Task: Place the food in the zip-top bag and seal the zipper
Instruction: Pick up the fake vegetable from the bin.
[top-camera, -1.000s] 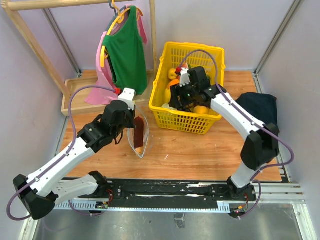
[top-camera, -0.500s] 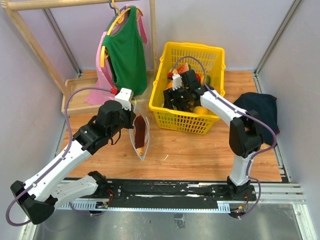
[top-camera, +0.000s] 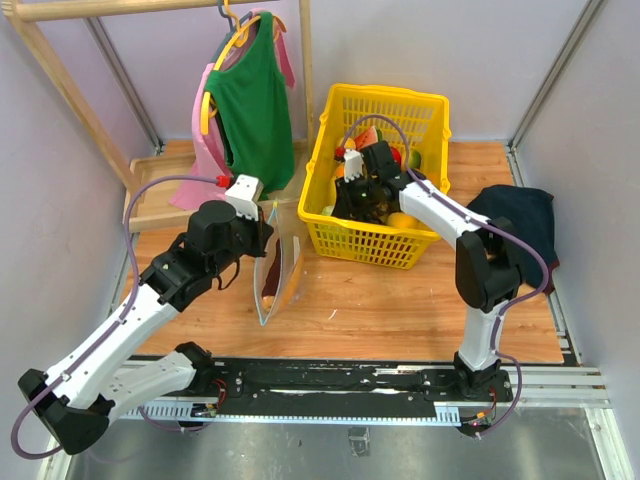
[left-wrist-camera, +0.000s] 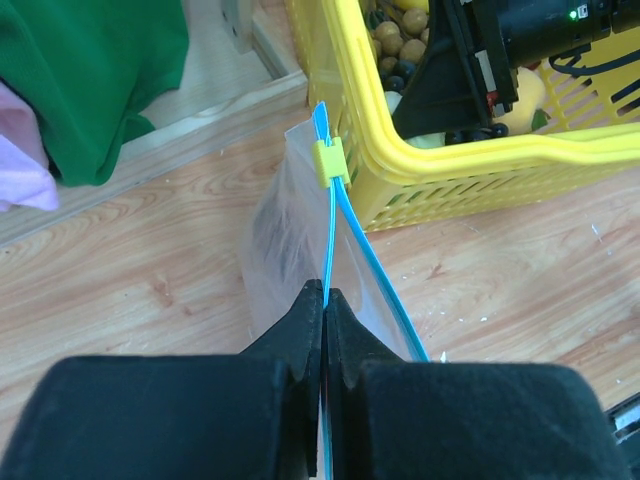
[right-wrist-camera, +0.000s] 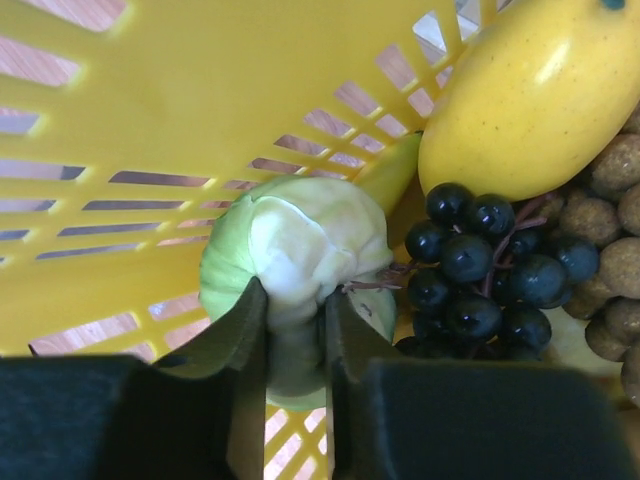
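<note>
The clear zip-top bag (top-camera: 276, 278) stands on the wooden table left of the yellow basket (top-camera: 386, 93), with a reddish-brown piece of food inside. My left gripper (left-wrist-camera: 325, 296) is shut on the bag's light-blue zipper (left-wrist-camera: 328, 235), below its yellow slider (left-wrist-camera: 329, 161). The bag's mouth gapes to the right of that strip. My right gripper (right-wrist-camera: 293, 312) reaches into the basket and is shut on a pale green round vegetable (right-wrist-camera: 290, 235) against the basket wall (right-wrist-camera: 200, 80). Dark grapes (right-wrist-camera: 480, 270) and a yellow fruit (right-wrist-camera: 540, 90) lie beside it.
A green top (top-camera: 252, 105) and a pink garment hang from a wooden rack at the back left, above a wooden tray (top-camera: 150, 200). A dark cloth (top-camera: 515, 215) lies at the right. Small brown balls (right-wrist-camera: 610, 200) fill the basket corner.
My right gripper moved to the basket's left side and closed on the pale green vegetable. My left gripper raised the bag's mouth a little.
</note>
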